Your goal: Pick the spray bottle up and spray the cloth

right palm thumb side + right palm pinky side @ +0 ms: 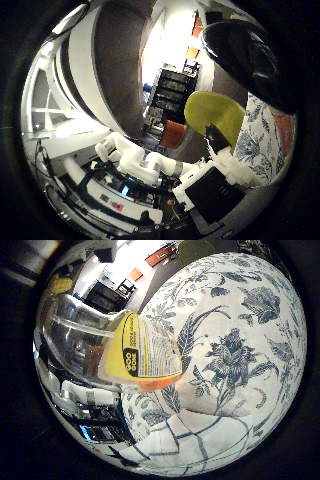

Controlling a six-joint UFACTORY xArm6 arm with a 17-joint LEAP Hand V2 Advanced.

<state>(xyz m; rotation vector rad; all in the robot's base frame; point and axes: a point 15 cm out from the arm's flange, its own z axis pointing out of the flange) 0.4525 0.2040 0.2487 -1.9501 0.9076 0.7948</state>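
The spray bottle [140, 348] is clear with a yellow label and an orange band, and it sits close against my palm in the little finger side palm view. My thumb side palm view shows white and black robot arm parts and equipment beyond. A yellow-green rounded part [215, 115] with an orange piece beside it shows in the thumb side palm view, close to the equipment. A white cloth with thin dark lines [190, 440] lies on the floral table cover below the bottle.
The table cover [240, 330] is white with dark blue flowers and fills much of the little finger side view. A black rounded object [245, 50] is near the hand. Room furniture and shelves [170, 85] stand beyond the table.
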